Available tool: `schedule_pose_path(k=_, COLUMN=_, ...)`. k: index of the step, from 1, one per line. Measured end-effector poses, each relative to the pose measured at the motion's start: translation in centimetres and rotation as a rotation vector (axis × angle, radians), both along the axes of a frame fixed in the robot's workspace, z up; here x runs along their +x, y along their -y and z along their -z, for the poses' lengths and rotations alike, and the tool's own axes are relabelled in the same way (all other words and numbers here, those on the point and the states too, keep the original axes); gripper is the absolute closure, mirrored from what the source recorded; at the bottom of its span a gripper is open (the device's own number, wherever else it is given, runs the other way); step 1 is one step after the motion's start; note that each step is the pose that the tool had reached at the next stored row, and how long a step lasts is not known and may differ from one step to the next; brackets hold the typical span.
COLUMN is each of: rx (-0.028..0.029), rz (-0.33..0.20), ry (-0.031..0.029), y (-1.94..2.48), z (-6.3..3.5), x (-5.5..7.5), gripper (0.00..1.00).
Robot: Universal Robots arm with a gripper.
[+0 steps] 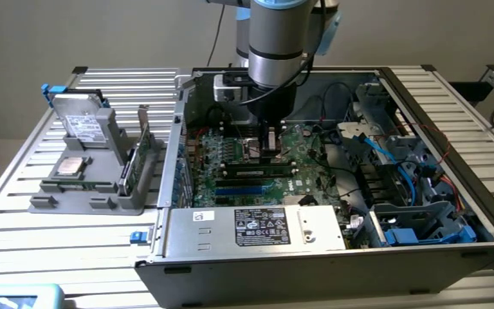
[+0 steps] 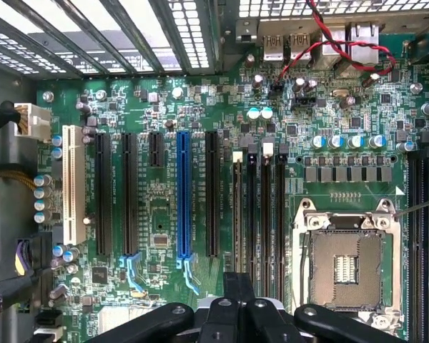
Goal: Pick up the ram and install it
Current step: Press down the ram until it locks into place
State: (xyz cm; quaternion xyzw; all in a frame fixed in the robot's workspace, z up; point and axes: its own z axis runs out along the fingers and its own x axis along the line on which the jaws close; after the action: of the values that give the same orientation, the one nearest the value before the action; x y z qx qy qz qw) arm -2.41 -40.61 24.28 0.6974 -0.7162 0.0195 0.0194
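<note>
The ram is a dark green stick with a whitish label. It stands on edge in a black slot of the motherboard inside the open computer case. In the wrist view the ram is seen edge-on as a thin line in the first of several parallel black slots. My gripper hangs just above the board, right behind the ram's middle. Its fingers are pressed together with nothing visible between them, their tips over the end of that slot.
A grey holder on the slatted table at the exterior view's left carries a hard drive and a green expansion card. The power supply sits at the case front, with cables and drive bays alongside. The CPU socket lies beside the slots.
</note>
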Motion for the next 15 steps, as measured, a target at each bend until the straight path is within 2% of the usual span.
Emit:
schedule_pose_path(k=9, rx=0.0000, rz=0.003, ry=0.0000, y=0.00, z=0.00, x=0.00, gripper=0.89)
schedule_pose_path(k=15, rx=-0.0001, rz=0.062, ry=0.0000, y=0.00, z=0.00, x=0.02, gripper=0.89)
